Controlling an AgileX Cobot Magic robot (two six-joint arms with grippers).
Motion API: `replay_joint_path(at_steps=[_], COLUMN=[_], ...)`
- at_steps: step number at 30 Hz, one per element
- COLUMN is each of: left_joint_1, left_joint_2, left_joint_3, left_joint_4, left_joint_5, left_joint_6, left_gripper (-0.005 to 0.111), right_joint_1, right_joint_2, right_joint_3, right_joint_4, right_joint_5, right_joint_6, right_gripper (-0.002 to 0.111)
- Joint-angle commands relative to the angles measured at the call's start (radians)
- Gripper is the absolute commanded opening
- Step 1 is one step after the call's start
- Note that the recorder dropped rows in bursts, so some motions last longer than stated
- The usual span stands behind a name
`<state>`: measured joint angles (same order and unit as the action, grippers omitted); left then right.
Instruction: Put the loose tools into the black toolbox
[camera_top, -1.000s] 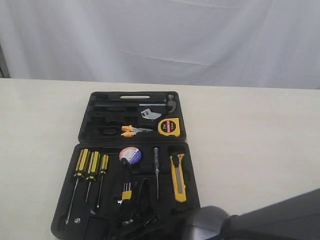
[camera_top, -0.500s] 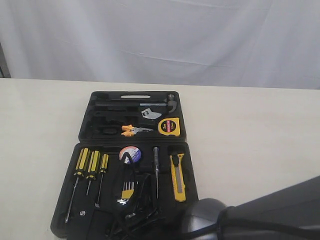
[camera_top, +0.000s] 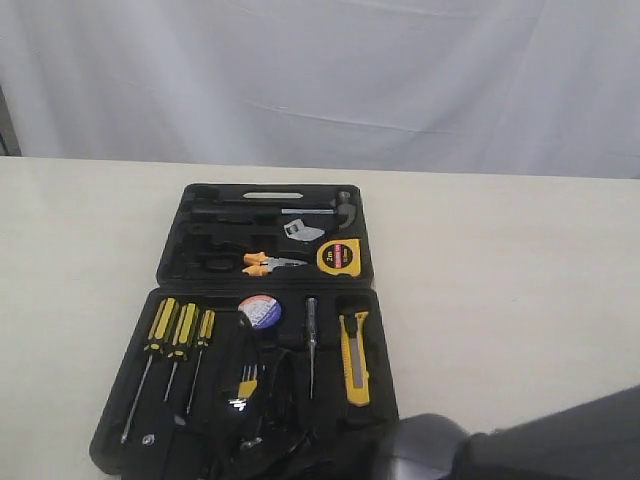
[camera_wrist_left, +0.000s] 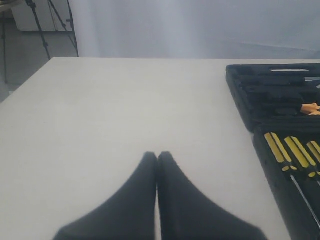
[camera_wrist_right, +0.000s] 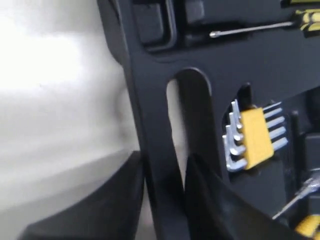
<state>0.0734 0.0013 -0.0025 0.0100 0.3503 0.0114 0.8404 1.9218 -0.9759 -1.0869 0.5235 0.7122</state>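
Observation:
The black toolbox (camera_top: 172, 268) lies open on the table. Its far half holds the pliers (camera_top: 262, 263) and the yellow tape measure (camera_top: 338, 256). Its near half holds the tape roll (camera_top: 260, 310) and the utility knife (camera_top: 355, 358). My right gripper (camera_wrist_right: 165, 158) is shut on the handle bar of the toolbox (camera_wrist_right: 156, 125) at the near edge, one finger in the slot and one outside. In the exterior view the right gripper (camera_top: 264, 440) shows only as a dark shape. My left gripper (camera_wrist_left: 157, 155) is shut and empty over bare table, left of the toolbox (camera_wrist_left: 244, 100).
Three yellow-and-black screwdrivers (camera_top: 180, 332), a hex key set (camera_wrist_right: 253, 138), a thin tester screwdriver (camera_top: 311, 340) and a hammer (camera_top: 322, 210) also lie in the case. My right arm (camera_top: 520, 445) fills the lower right corner. A white curtain hangs behind the table.
The near half of the toolbox has shifted slightly, its near left corner moving outward, with my right gripper on the handle. The right arm has sunk lower in view.

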Motion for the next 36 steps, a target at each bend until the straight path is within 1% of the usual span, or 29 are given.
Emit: replay_joint_path(at_steps=[1,5,8,11,13,15,17,18,19,20,21,23,24,25,26,29,30,31,32,35,36], left_joint_1=[-0.005,-0.005,-0.005,-0.005,-0.005,-0.005,-0.005,-0.005,-0.005,-0.005,-0.005,-0.005,-0.005,-0.005,-0.005,-0.005,-0.005,-0.005,-0.005,-0.005,-0.005], left_joint_2=[-0.001,-0.001,-0.001,-0.001,-0.001,-0.001,-0.001,-0.001,-0.001,-0.001,-0.001,-0.001,-0.001,-0.001,-0.001,-0.001,-0.001,-0.001,-0.001,-0.001,-0.001], left_joint_3=[0.003,0.003,0.003,0.003,0.003,0.003,0.003,0.003,0.003,0.003,0.003,0.003,0.003,0.003,0.003,0.003,0.003,0.003,0.003,0.003,0.003], left_joint_4=[-0.010,-0.010,-0.010,-0.010,-0.010,-0.010,-0.010,-0.010,-0.010,-0.010,-0.010,-0.010,-0.010,-0.010,-0.010,-0.010,-0.010,-0.010,-0.010,-0.010,-0.010], left_joint_5=[-0.008,-0.008,-0.008,-0.008,-0.008,-0.008,-0.008,-0.008,-0.008,-0.008,-0.008,-0.008,-0.008,-0.008,-0.008,-0.008,-0.008,-0.008,-0.008,-0.008,-0.008], left_joint_6=[-0.004,-0.004,-0.004,-0.004,-0.004,-0.004,-0.004,-0.004,-0.004,-0.004,-0.004,-0.004,-0.004,-0.004,-0.004,-0.004,-0.004,-0.004,-0.004,-0.004,-0.004], left_gripper=[0.000,0.000,0.000,0.000,0.000,0.000,0.000,0.000,0.000,0.000,0.000,0.000,0.000,0.000,0.000,0.000,0.000,0.000,0.000,0.000,0.000], right_joint_1=[0.087,0.170,0.207,0.209,0.207,0.183,0.106,0.040,0.013,-0.059,-0.089,-0.242,-0.291,-0.361,-0.406,-0.520,-0.577,-0.613,-0.657,-0.718,-0.732], right_joint_2=[-0.096,-0.200,-0.290,-0.363,-0.385,-0.400,-0.404,-0.402,-0.402,-0.397,-0.394,-0.354,-0.337,-0.304,-0.289,-0.213,-0.155,-0.118,-0.055,0.015,0.032], right_joint_3=[0.001,0.001,-0.001,-0.029,-0.058,-0.101,-0.180,-0.241,-0.264,-0.316,-0.336,-0.425,-0.452,-0.484,-0.499,-0.528,-0.551,-0.572,-0.599,-0.635,-0.643], right_joint_4=[0.111,0.244,0.326,0.349,0.337,0.334,0.376,0.441,0.459,0.489,0.501,0.608,0.662,0.771,0.828,1.022,1.087,1.149,1.264,1.460,1.484], right_joint_5=[0.099,0.177,0.208,0.284,0.335,0.364,0.371,0.371,0.371,0.368,0.368,0.363,0.355,0.328,0.310,0.240,0.232,0.235,0.261,0.302,0.302], right_joint_6=[-0.062,-0.177,-0.239,-0.244,-0.294,-0.379,-0.506,-0.608,-0.643,-0.722,-0.756,-0.971,-1.037,-1.100,-1.152,-1.326,-1.398,-1.432,-1.498,-1.622,-1.643], right_gripper=[0.000,0.000,0.000,0.000,0.000,0.000,0.000,0.000,0.000,0.000,0.000,0.000,0.000,0.000,0.000,0.000,0.000,0.000,0.000,0.000,0.000])
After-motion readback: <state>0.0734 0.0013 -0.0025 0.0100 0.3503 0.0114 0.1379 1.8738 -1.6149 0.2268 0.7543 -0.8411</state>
